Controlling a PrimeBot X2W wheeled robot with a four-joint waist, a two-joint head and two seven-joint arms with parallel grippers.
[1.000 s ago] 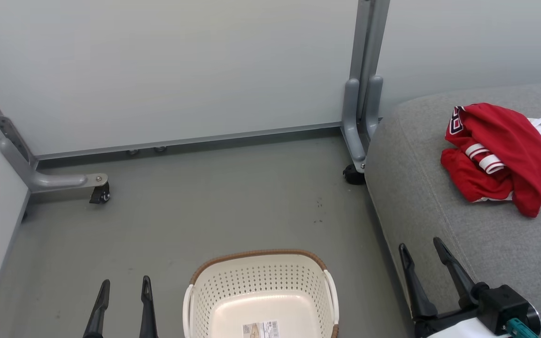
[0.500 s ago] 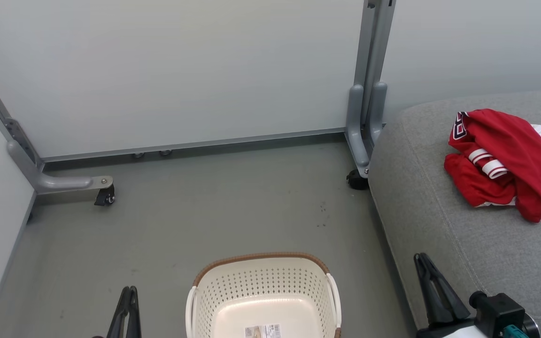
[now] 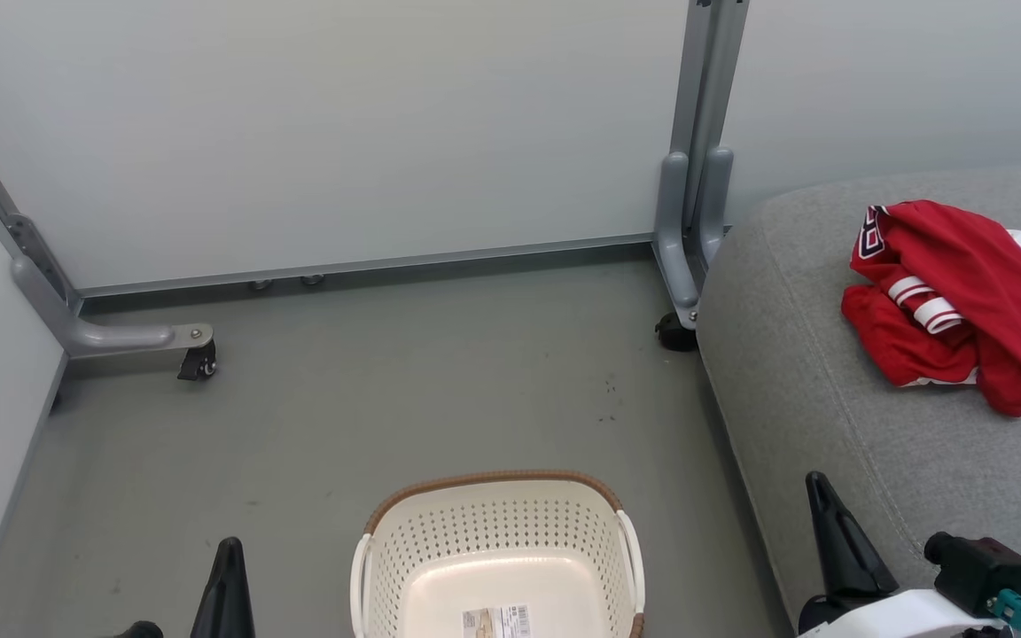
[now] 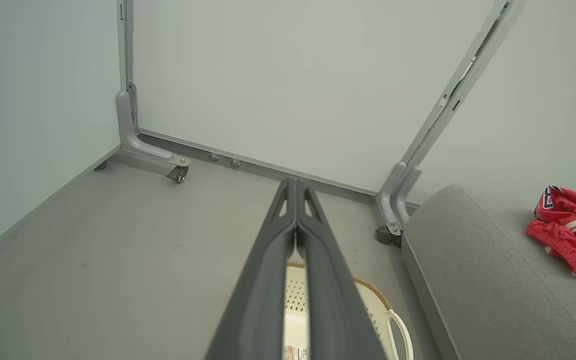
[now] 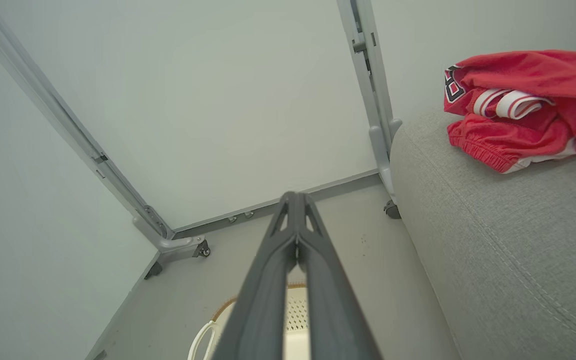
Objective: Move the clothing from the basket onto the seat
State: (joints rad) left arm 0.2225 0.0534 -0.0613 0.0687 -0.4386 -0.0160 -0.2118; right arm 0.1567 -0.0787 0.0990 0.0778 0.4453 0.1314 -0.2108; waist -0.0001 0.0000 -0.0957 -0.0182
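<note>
Job looks done: clothing [image 3: 962, 301] on seat [image 3: 830, 425], basket [image 3: 493, 479] bare.
L gripper [image 3: 229, 558], R gripper [image 3: 822, 501] both pinched tight, holding nothing.

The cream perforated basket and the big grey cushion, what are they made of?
The cream perforated basket looks like smooth moulded plastic: slight sheen, regular holes; its brown rim seems woven, maybe rattan-style. The big grey cushion looks like matt woven upholstery: visible weave, stitched seam.
</note>
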